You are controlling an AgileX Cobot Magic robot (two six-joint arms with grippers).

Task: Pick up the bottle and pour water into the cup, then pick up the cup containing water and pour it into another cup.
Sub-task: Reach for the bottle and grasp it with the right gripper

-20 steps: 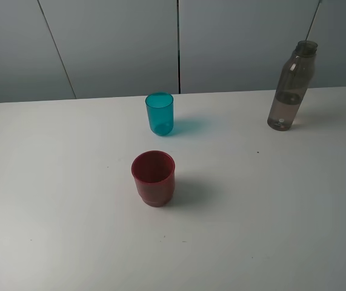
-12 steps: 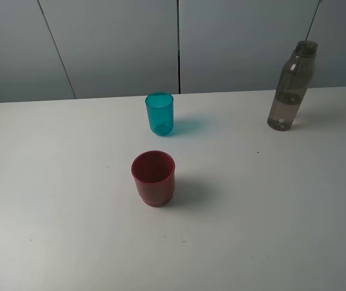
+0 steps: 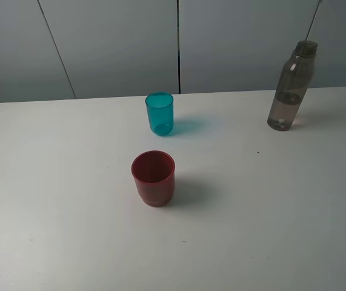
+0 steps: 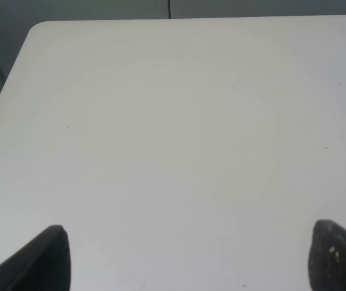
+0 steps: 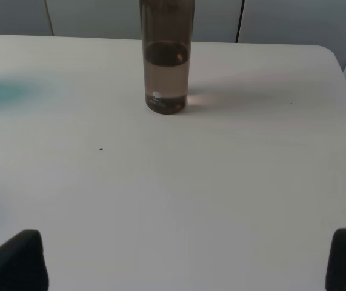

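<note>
The tall smoky bottle (image 3: 290,85) stands upright at the far right of the white table (image 3: 269,206), with a little water in its lower part. In the right wrist view the bottle (image 5: 166,57) is straight ahead of my right gripper (image 5: 188,257), which is open, its fingertips (image 5: 15,260) wide apart and well short of it. The teal cup (image 3: 160,113) stands upright near the table's far middle. The red cup (image 3: 153,178) sits in front of it, closer to me. My left gripper (image 4: 191,257) is open over bare table (image 4: 173,121), holding nothing. Neither arm shows in the high view.
Grey wall panels (image 3: 118,42) rise behind the table's far edge. The table's rounded far-left corner (image 4: 36,30) shows in the left wrist view. A small dark speck (image 5: 100,149) lies on the table between the right gripper and the bottle.
</note>
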